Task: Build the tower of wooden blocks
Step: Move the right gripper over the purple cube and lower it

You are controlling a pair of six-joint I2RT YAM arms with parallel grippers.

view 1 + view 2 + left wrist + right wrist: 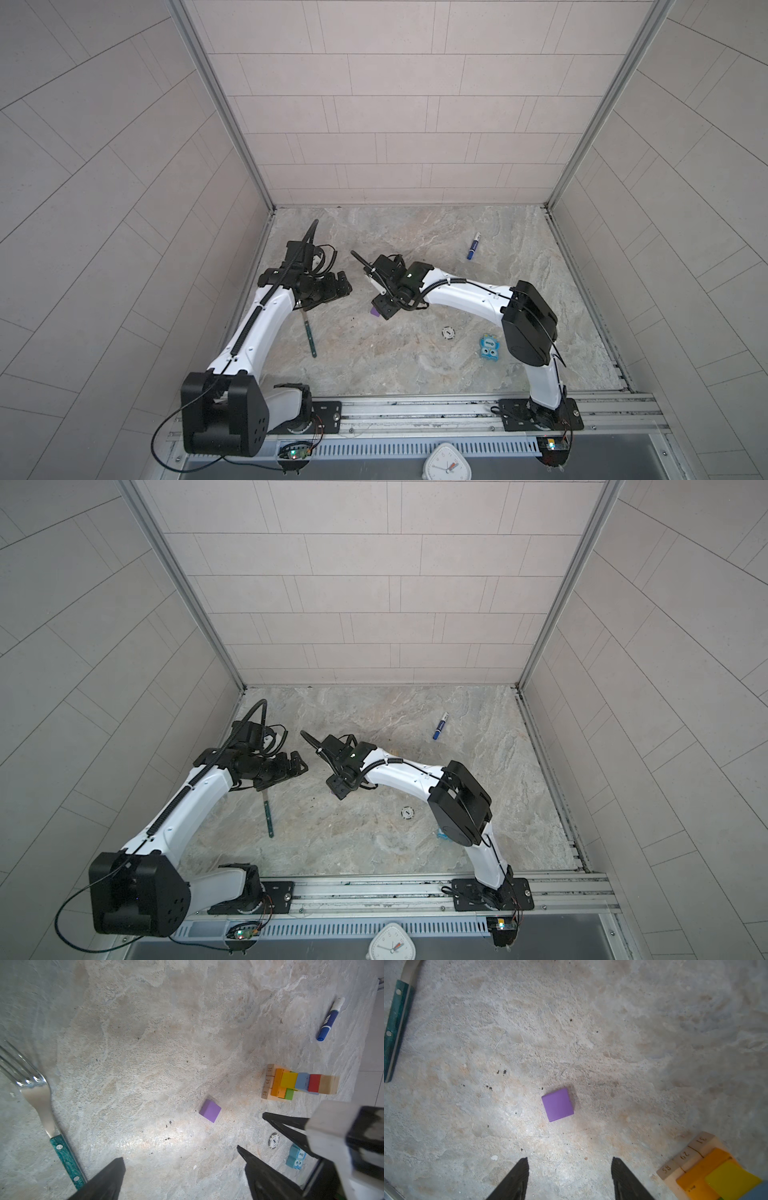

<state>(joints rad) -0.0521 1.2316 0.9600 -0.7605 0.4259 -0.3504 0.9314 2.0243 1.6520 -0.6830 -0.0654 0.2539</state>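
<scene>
Stone tabletop [145,1043] — one purple cube [557,1104] lying loose, one tower [299,1083]; left hand [180,1153] wide, right hand [570,1158] parted — both empty.

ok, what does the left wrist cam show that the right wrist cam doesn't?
Left wrist only: the marker, the round token, the blue toy, the tines of the fork, the upper blue, red and plain blocks of the tower, and the left gripper, open and empty.
Right wrist: the right gripper, open and empty, with the purple cube beyond its fingertips, not between them.
Both: the right gripper, the purple cube lying alone on the table, the fork's green handle, and the tower's numbered base with orange and yellow blocks.
</scene>
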